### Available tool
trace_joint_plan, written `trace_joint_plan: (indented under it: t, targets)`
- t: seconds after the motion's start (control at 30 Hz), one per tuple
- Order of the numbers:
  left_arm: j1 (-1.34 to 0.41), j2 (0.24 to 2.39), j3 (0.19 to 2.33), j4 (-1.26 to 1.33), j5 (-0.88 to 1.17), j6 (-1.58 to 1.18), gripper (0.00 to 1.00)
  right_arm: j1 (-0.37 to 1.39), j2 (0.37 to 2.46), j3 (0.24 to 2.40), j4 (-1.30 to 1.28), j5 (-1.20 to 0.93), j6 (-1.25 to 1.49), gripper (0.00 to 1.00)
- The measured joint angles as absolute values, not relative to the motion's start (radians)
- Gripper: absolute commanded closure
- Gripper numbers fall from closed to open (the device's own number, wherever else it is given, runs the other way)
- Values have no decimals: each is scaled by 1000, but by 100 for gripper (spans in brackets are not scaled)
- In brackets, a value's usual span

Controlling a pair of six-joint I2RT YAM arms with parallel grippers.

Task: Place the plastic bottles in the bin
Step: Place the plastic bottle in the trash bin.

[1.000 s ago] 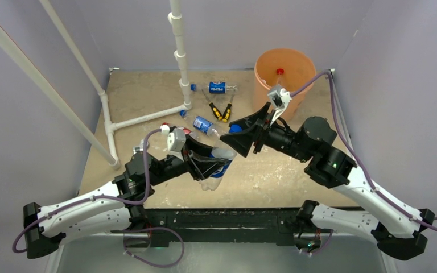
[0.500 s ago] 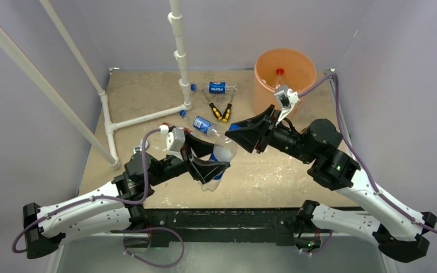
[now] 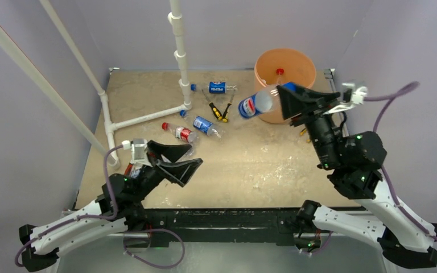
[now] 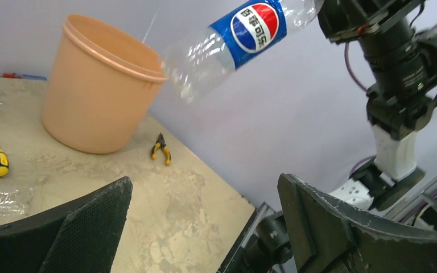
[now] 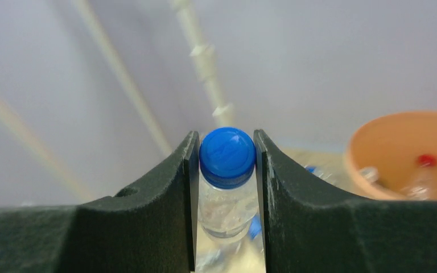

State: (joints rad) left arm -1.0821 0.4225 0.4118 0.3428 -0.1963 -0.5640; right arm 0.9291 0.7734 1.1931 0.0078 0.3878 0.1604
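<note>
From above, the right gripper (image 3: 285, 98) pinches a bottle (image 3: 254, 104) by its blue cap, up in the air just beside the bin (image 3: 301, 61). This looks like the carrying step. Next the bottle should go over the rim and be let go. The left gripper (image 3: 177, 162) is spread wide and holds nothing. Its own camera shows the bottle tilted, high near the rim. The right camera shows one red-capped bottle (image 5: 422, 165) in the bin

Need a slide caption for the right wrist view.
Right gripper pinching blue-capped bottle at the cap, orange bin at right.
</note>
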Motion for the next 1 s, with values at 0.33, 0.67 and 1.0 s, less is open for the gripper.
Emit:
trace_joint_plan:
  t: [0.33,0.67,1.0]
  targets:
    - [-1082,190,333,197,-323,-643,1,858,1015,1312,540,804,-297,100]
    - [-1082,266,311,128,-328,-707,2,411,1372,1539,300,738,-142,100]
    - [-1082,329,276,138,-317,-760,3,270,1462,1467,263,686,-47,100]
